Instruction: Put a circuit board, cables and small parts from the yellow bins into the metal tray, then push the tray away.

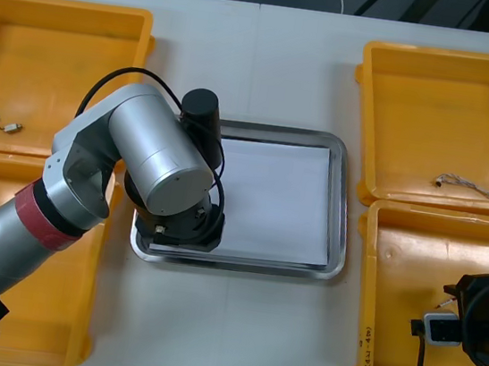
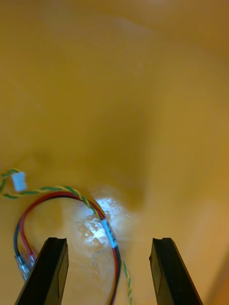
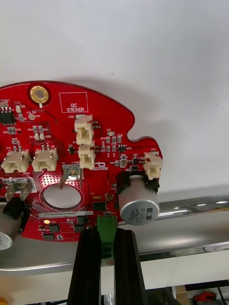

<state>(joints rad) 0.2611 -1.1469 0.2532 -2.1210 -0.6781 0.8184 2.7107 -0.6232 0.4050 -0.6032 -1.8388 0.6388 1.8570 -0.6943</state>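
Nearest, my right gripper hangs low in the near right bin, its fingers wide apart and holding nothing. The cables lie on the bin floor just beyond and between the fingertips, with one strand passing close to one finger. I judge this spread is kept so the fingers can straddle the bundle before closing. Next out, my left gripper sits at the near left corner of the tray, under its own arm in the front view. Its fingers are drawn in to a narrow gap and clamp the green connector at the edge of the board. Gripping that raised block probably avoids the flat face and its parts. The board lies face up over the white lining, its gripped edge over the tray rim; I cannot tell whether it rests there or hovers just above. Farthest, the far left bin holds small parts, and the far right bin holds a thin cable, both untouched.
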